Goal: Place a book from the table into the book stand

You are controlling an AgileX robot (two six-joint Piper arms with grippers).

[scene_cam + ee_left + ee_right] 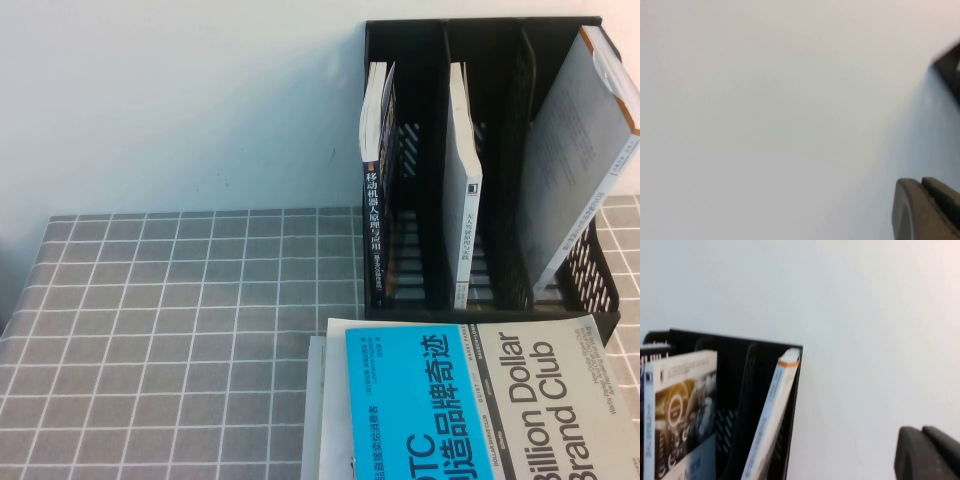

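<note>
While the book (470, 400) lies flat on the table (180, 330) just before the book stand (490, 160), long axis across it, spine away from the stand, I see my left gripper (927, 210) and right gripper (927, 452) only as dark edges facing the wall.

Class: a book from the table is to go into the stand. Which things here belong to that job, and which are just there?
Job: blue and cream book lying flat; table; black book stand; left gripper and right gripper, both facing the wall.

Just there: black-spined book, white book, leaning grey book.
</note>
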